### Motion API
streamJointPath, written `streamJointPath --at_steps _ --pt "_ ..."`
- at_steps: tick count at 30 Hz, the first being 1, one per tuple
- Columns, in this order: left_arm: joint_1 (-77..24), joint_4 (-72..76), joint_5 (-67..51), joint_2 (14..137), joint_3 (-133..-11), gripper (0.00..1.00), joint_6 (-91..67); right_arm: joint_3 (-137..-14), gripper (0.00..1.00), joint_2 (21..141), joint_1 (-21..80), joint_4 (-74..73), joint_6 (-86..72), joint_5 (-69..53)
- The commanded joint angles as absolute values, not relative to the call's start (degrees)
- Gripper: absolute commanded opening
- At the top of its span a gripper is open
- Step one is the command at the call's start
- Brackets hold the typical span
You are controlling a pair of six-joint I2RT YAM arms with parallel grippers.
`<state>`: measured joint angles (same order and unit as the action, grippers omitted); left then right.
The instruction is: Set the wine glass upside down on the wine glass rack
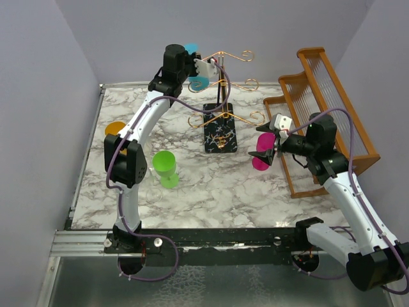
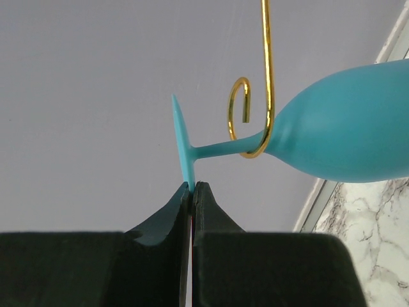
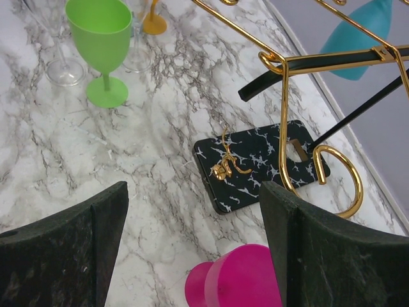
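Teal plastic wine glass (image 2: 345, 128): stem inside gold wire rack (image 2: 266, 64) scroll hook, long axis crosswise to fingers of left end effector (image 2: 192, 187) (pinched shut on foot rim), bowl farthest.

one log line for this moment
left gripper: shut on blue wine glass foot | stem in rack hook | right gripper: open, near pink glass

arms (image 1: 146, 118): white shells, black joints | cables (image 1: 108, 167): purple, possibly braided
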<state>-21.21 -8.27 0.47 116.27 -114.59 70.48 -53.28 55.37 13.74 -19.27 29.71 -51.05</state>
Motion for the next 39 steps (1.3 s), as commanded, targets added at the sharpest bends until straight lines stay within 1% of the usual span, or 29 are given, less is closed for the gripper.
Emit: streamJointPath --at_steps 1,13,23,27,35,39 --pt "-20.7 -6.6 1.6 116.6 -117.6 0.0 69.3 -52.7 0.83 54.8 13.4 -17.5 29.6 -50.4" --pt "-20.8 -7.4 1.8 121.7 -124.1 0.0 68.3 -52.6 0.83 54.8 13.1 -17.4 29.7 -50.3" --pt "-20.8 -9.0 -1.2 123.3 -125.5 0.0 66.4 -52.5 0.83 55.1 13.0 -17.3 29.6 -50.2" --pt "-21.1 -11.5 -3.2 123.5 -125.9 0.03 66.2 -52.4 0.83 55.2 13.0 -17.3 29.7 -50.2" --pt "-21.5 -13.8 -3.2 123.8 -126.3 0.07 65.8 -52.3 0.83 55.3 13.0 -17.2 29.8 -50.2" --pt "-21.7 -14.6 -3.5 123.1 -126.4 0.17 64.5 -52.3 0.83 55.4 12.9 -17.2 29.9 -50.1"
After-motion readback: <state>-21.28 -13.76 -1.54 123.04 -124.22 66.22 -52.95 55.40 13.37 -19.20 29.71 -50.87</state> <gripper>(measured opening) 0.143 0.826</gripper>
